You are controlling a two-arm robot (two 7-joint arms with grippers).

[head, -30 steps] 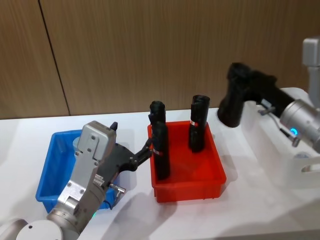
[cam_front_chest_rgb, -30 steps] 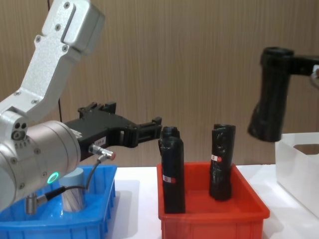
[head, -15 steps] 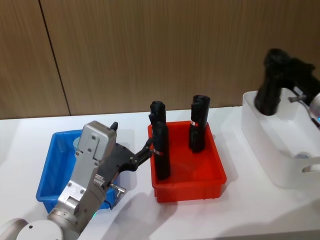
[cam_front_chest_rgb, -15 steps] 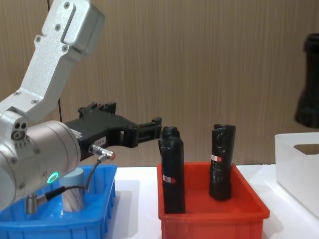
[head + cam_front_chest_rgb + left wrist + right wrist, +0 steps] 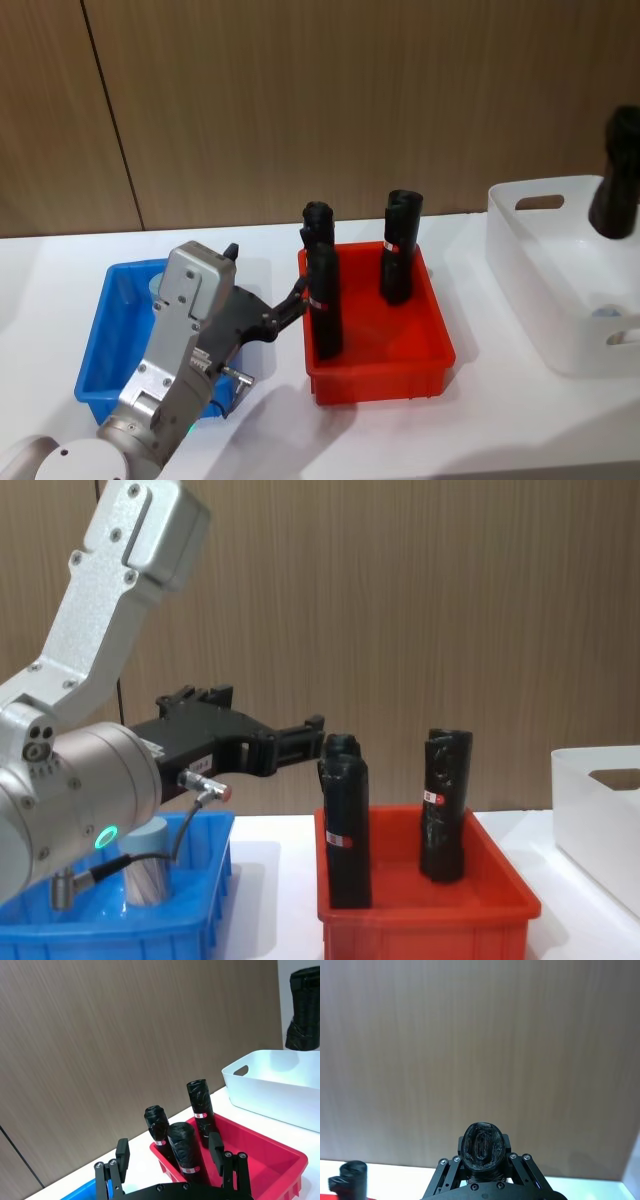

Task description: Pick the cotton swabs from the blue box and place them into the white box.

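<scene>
My right hand point(image 5: 485, 1180), clenched on a black wrapped roll point(image 5: 614, 175), hangs above the white box point(image 5: 545, 275), near its far corner from the red bin point(image 5: 375, 355). The roll belongs to the red bin, so letting go here would drop the wrong item in. My left hand point(image 5: 318, 732) sits released, fingers spread, just short of the red bin's three standing rolls point(image 5: 322, 290), on the side toward the blue box point(image 5: 105, 335). Nudged forward, it could topple the nearest roll. One cotton swab tub point(image 5: 148, 872) stands in the blue box, beside the red bin on the desk point(image 5: 420, 430). A second ago the right hand and roll were between the red bin and white box; they have since swung across over the white box. The left hand has not moved.
</scene>
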